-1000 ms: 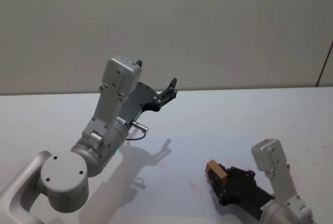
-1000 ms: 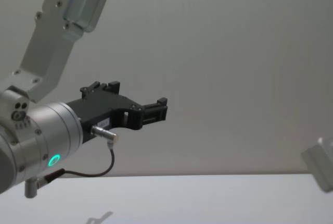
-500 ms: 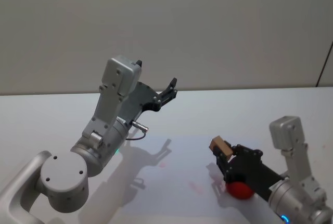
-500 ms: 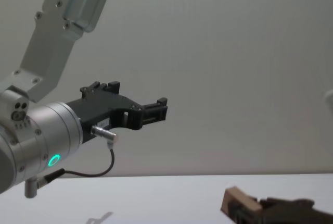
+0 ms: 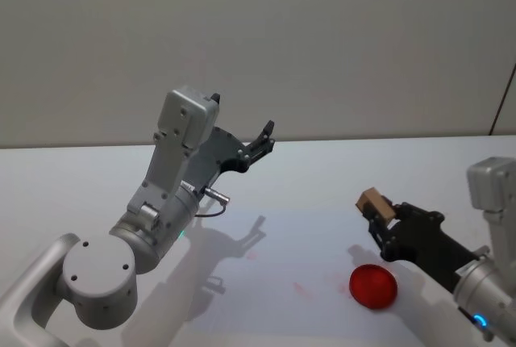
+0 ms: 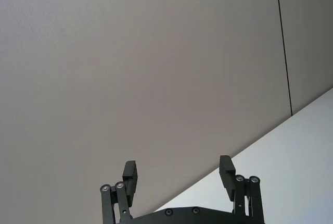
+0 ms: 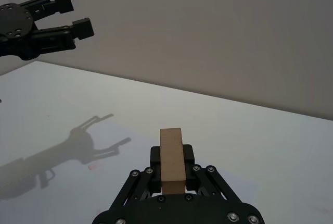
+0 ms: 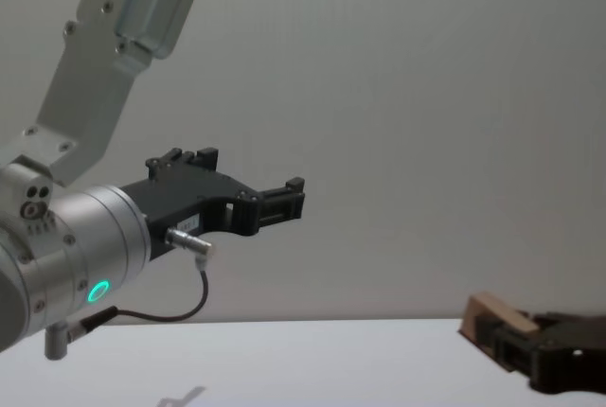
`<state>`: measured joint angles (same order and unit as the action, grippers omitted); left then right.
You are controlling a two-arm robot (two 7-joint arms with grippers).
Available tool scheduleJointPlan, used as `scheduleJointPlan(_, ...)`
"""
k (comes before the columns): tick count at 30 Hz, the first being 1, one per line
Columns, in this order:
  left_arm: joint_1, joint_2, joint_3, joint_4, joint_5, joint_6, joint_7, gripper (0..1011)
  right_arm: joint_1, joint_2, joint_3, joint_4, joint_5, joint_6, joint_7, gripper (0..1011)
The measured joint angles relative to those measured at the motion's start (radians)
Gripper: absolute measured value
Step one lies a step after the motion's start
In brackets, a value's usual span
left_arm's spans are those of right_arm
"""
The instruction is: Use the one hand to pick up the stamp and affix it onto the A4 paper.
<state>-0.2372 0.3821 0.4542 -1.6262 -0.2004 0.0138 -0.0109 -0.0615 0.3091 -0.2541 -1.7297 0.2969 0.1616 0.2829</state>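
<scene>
The right gripper is seen raised above the table at the right side, its two black fingers clamped on the stamp, a light-brown wooden block that projects forward beyond the fingertips. In the right wrist view the stamp is held squarely between the fingers, its long axis in line with the gripper's reach, so the block points forward and away rather than down. In the chest view the stamp is shown tilted, its far end a little higher than the gripped end, clear of the tabletop.

A round red object is seen lying on the table below and slightly nearer the robot than the held stamp; what it is cannot be told for certain. The pale sheet of A4 paper is spread on the table to the left of and below the gripper, with faint reddish marks on it.

The coming move is judged to turn on this: the paper lies down and to the left of the stamp, and the stamp, its working face already downward, is being carried to the right, away from the paper.

The left gripper is held high and idle at the left, its fingers spread apart with nothing between them.
</scene>
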Motion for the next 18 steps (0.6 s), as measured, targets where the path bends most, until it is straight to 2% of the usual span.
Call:
scheduleJointPlan(6,0.0,0.0,0.0,0.0,0.0,0.0,0.0,1000,-0.012,0.04,0.033,-0.009,0.028,-0.005,-0.001,228)
scheduleJointPlan(18,0.0,0.0,0.0,0.0,0.0,0.0,0.0,1001,-0.041,0.095,0.073,-0.022,0.054,-0.018,-0.015,228)
